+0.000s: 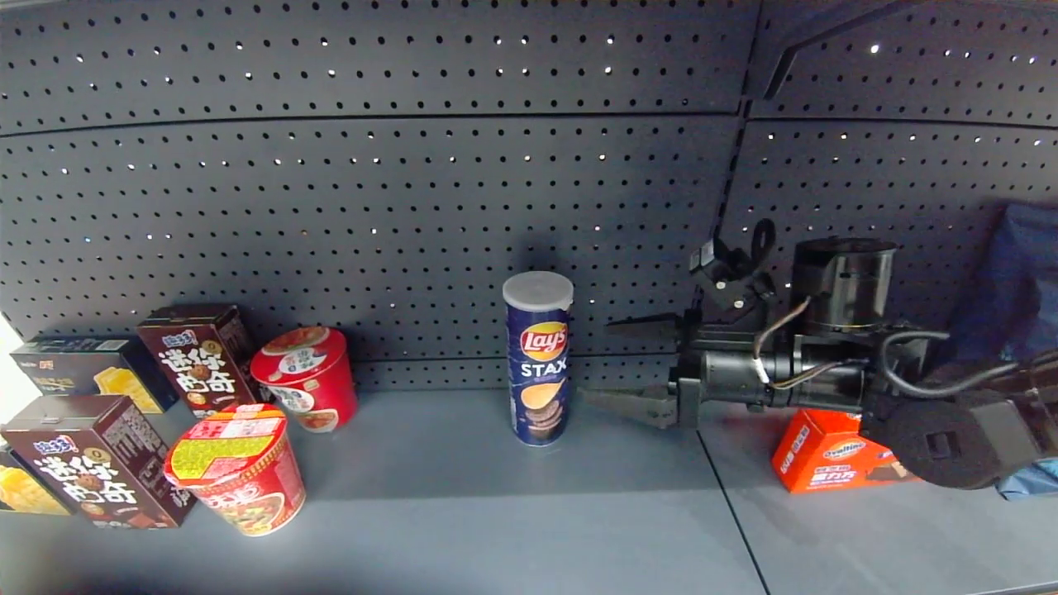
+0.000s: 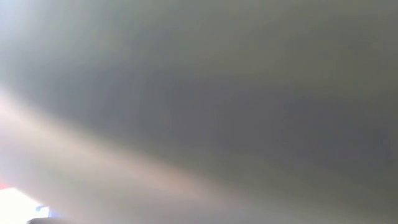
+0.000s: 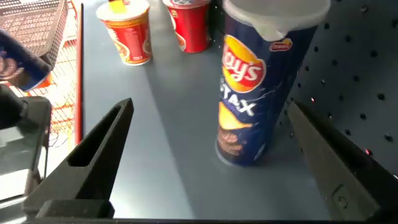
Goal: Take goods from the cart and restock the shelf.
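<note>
A blue chips can (image 1: 537, 359) with a pale lid stands upright on the grey shelf (image 1: 463, 496) near the pegboard back. My right gripper (image 1: 616, 364) is open just to the right of it, fingers pointing at the can without touching. In the right wrist view the chips can (image 3: 255, 93) stands a little beyond and between the two spread fingers (image 3: 102, 146), with my right gripper (image 3: 217, 140) holding nothing.
Two red noodle cups (image 1: 306, 376) (image 1: 240, 479) and several dark snack boxes (image 1: 91, 463) stand at the shelf's left. An orange box (image 1: 826, 450) lies under my right arm. A shelf seam (image 1: 731, 512) runs right of the can. An orange cart (image 3: 43, 37) is beyond the shelf edge.
</note>
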